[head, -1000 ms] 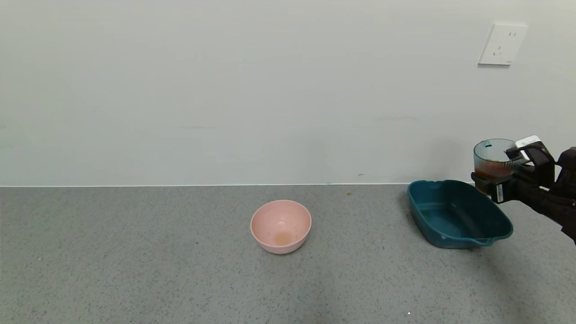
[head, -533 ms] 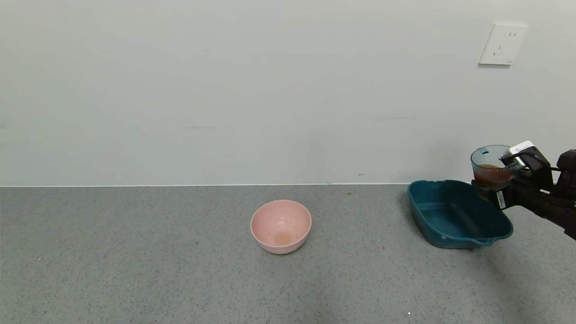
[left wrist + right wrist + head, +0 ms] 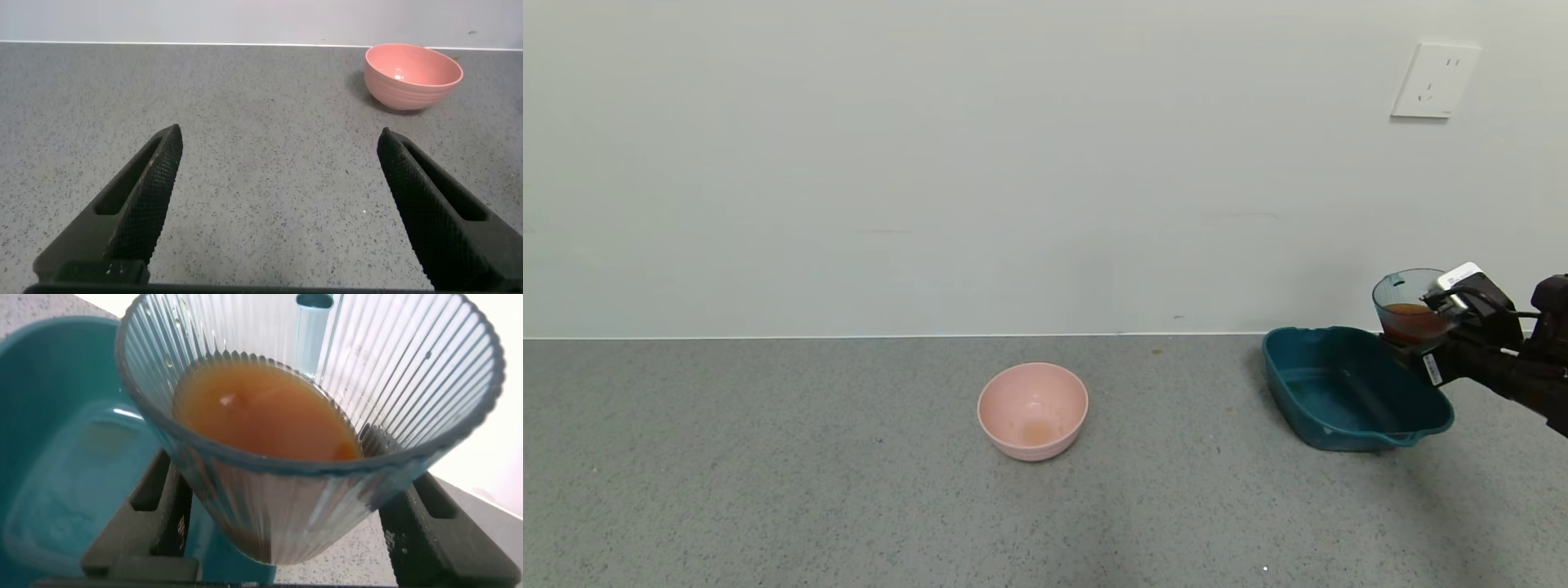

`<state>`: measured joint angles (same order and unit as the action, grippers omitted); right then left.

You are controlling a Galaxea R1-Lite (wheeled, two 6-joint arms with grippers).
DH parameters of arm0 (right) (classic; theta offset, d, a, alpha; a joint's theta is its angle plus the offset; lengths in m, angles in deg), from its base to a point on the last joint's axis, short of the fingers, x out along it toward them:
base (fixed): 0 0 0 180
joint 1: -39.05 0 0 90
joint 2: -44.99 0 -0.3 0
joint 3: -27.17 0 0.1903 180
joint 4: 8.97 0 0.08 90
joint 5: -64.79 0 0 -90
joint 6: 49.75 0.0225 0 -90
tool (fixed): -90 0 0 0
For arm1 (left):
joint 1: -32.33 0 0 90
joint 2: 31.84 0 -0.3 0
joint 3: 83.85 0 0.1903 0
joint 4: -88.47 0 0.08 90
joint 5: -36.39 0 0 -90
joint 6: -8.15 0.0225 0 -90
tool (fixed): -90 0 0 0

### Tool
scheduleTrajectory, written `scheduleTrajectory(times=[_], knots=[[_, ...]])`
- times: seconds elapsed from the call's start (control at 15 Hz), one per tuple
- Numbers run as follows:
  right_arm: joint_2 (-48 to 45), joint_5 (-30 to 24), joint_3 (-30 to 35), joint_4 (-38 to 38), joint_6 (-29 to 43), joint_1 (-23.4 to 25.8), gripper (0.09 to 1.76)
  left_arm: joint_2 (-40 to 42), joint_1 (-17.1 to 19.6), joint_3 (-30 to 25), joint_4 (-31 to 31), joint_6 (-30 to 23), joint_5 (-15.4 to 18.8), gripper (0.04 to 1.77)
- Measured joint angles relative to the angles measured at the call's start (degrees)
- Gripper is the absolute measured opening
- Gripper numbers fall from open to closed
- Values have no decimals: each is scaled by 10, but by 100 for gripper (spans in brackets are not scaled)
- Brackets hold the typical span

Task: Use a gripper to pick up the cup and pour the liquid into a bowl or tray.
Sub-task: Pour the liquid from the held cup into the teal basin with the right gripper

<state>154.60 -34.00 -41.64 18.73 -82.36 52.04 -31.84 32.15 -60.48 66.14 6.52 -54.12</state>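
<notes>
My right gripper (image 3: 1421, 339) is shut on the cup (image 3: 1409, 304), a translucent blue-green ribbed tumbler, and holds it above the far right end of the dark teal basin (image 3: 1347, 384). The cup leans slightly toward the basin. Orange-brown liquid (image 3: 1411, 314) fills its lower part. In the right wrist view the cup (image 3: 327, 400) sits between my fingers (image 3: 163, 506), the liquid (image 3: 261, 408) lies level inside, and the basin (image 3: 57, 441) is below. My left gripper (image 3: 278, 163) is open and empty over bare counter, outside the head view.
A round pink bowl (image 3: 1032, 410) with a brownish trace at its bottom stands mid-counter, and shows in the left wrist view (image 3: 413, 75). The grey speckled counter (image 3: 768, 457) meets a white wall with a socket (image 3: 1435, 80).
My right gripper has lowered the cup and moved it slightly left toward the basin, tipping it a little. The left arm has not moved.
</notes>
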Motion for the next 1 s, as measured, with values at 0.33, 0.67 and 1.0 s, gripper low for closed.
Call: scheduleTrajectory(times=[0.33, 0.67, 1.0], knots=[[1, 5, 0, -16, -33, -1, 133, 0, 0, 0, 0, 0, 0, 172], [2, 25, -1, -15, -83, 0, 133, 0, 0, 0, 0, 0, 0, 172], [3, 26, -7, -12, -126, 0, 133, 0, 0, 0, 0, 0, 0, 172]])
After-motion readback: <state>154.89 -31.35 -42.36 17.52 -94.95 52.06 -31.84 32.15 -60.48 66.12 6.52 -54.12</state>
